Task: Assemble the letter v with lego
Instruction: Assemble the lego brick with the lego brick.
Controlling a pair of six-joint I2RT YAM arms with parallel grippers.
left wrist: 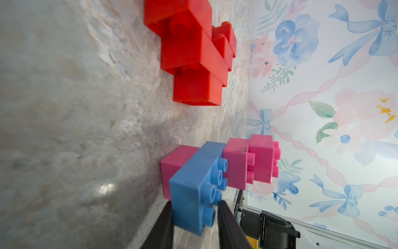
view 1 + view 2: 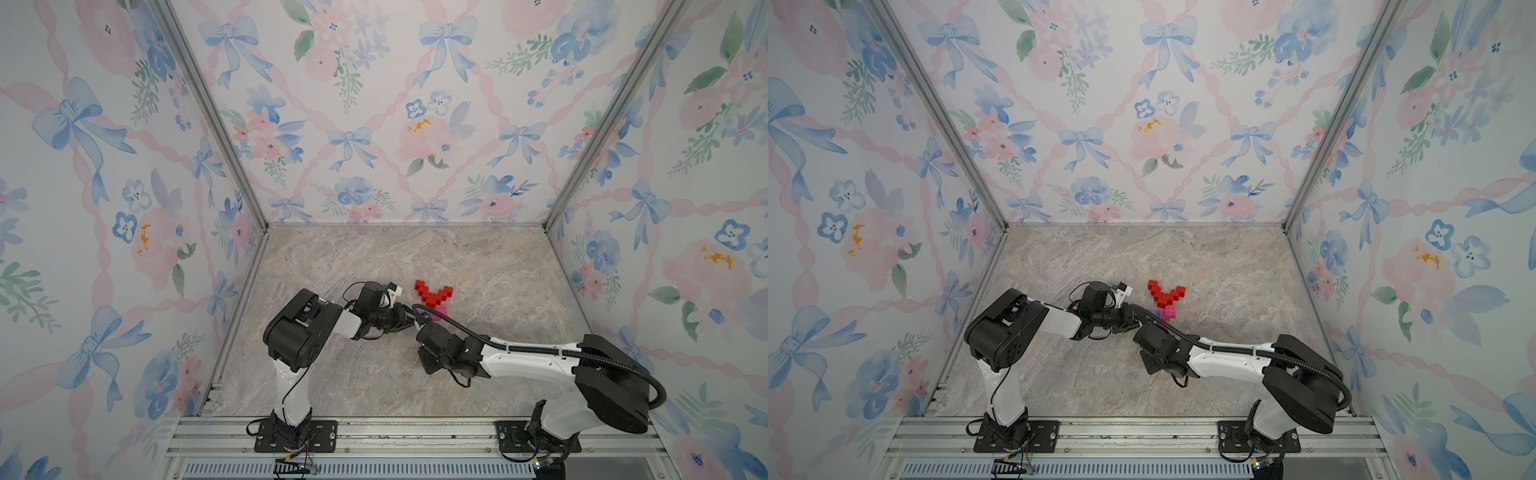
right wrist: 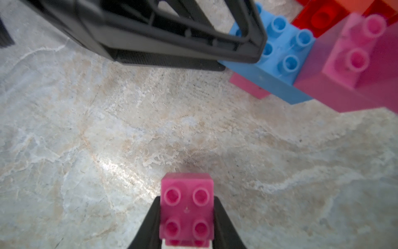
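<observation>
A red lego V (image 2: 434, 294) lies flat near the middle of the marble table (image 2: 498, 270). Its two arms open toward 12 o'clock and its tip points to 6 o'clock in both top views. Just beside that tip, at its 6 o'clock, sits a small cluster of pink bricks (image 2: 439, 311) joined to a blue brick (image 1: 193, 194).

The left gripper (image 1: 195, 207) reaches in from 9 o'clock and is clenched on the near end of the blue brick. The brick's long axis runs on in line with the fingers, roughly 9 to 3 o'clock, studs facing away from the table.

The right gripper (image 3: 186, 213), coming from 4 o'clock, grasps a single pink brick (image 3: 187, 202), studs toward its wrist camera, held apart from the cluster.
</observation>
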